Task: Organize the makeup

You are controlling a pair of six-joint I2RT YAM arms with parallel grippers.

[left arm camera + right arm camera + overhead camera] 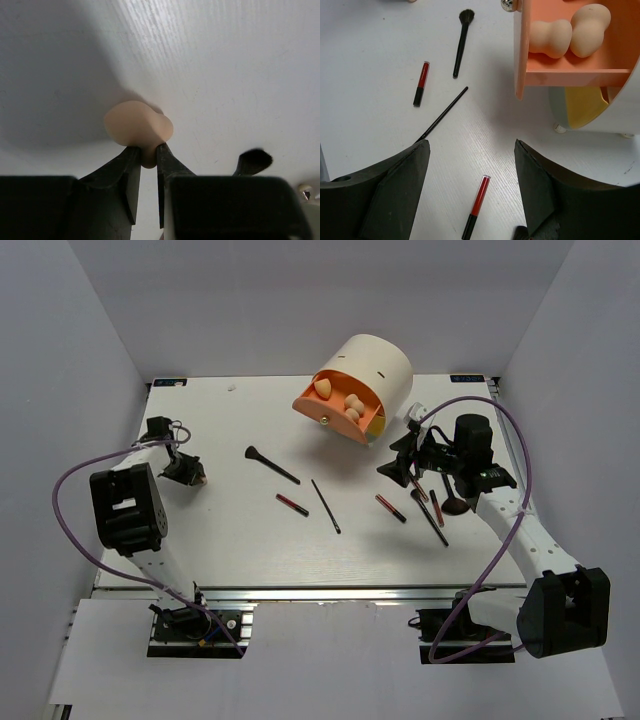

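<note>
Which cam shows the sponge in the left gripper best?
Left wrist: the sponge fills the centre, pinched by the left gripper. Top external shows only a speck beside the gripper; right wrist does not clearly show it.

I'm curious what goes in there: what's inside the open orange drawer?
Three beige sponges lie in the orange drawer. Its rear part runs under the cream case, so anything further back cannot be seen.

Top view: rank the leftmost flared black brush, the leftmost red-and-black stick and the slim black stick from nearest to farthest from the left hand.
1. Flared black brush, just right of the left hand.
2. Red-and-black stick, nearer the table's centre.
3. Slim black stick, just right of that.
</note>
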